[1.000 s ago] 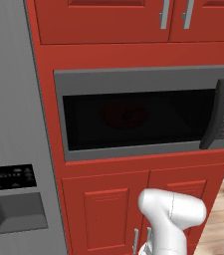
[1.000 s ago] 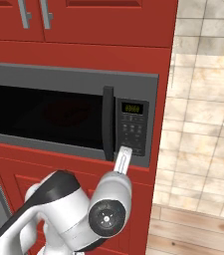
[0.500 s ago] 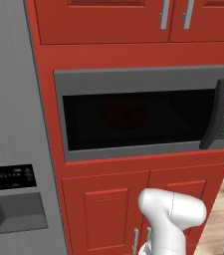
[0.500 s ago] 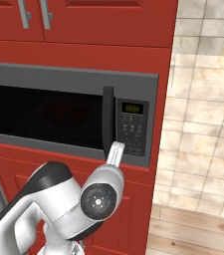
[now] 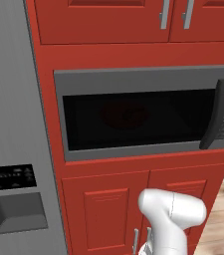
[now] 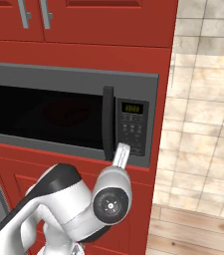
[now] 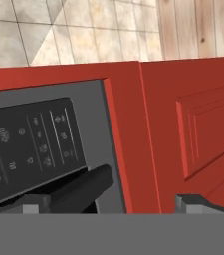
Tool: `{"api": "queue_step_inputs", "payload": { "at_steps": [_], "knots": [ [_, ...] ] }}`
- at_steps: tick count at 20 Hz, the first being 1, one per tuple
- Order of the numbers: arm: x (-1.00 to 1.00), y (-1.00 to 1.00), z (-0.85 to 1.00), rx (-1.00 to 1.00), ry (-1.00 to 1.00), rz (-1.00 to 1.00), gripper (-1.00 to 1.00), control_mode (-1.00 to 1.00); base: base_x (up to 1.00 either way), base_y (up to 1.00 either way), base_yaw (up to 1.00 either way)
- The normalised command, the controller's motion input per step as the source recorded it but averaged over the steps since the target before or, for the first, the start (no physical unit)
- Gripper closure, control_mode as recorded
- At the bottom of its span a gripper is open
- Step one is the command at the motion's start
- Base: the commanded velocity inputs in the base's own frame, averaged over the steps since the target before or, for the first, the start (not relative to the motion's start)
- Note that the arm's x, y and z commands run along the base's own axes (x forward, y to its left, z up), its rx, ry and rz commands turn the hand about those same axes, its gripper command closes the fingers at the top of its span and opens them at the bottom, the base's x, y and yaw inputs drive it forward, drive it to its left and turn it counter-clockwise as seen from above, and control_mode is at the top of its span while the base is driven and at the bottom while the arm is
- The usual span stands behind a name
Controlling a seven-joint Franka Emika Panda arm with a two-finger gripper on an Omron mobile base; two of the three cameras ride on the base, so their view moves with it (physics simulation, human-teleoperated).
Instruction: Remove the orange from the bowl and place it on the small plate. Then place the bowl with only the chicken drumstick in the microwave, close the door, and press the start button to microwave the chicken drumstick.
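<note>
While the door (image 5: 138, 119) is shut | fingers (image 7: 195, 203) apart; near the keypad panel (image 7: 29, 144)

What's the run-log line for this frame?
phase: reach for start button | microwave door: closed | bowl: inside, dim behind glass | gripper: open, at keypad lower edge | contact: cannot tell

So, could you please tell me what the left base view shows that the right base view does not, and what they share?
The left base view alone shows the grey fridge with its dispenser. The right base view alone shows the tiled wall and the gripper up at the keypad panel. Both share the microwave, its shut door with a red shape dimly behind the glass, and the red cabinets.
</note>
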Motion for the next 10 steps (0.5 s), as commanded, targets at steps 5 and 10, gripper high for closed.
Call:
{"api": "queue_step_inputs", "payload": {
  "at_steps": [5,10],
  "knots": [
    [0.02,-0.15,0.0,0.03,0.0,0.01,-1.0,-1.0,0.0,0.0,0.0],
    [0.09,0.0,0.0,0.01,0.01,0.0,-1.0,-1.0,0.0,0.0,0.0]
  ]
}}
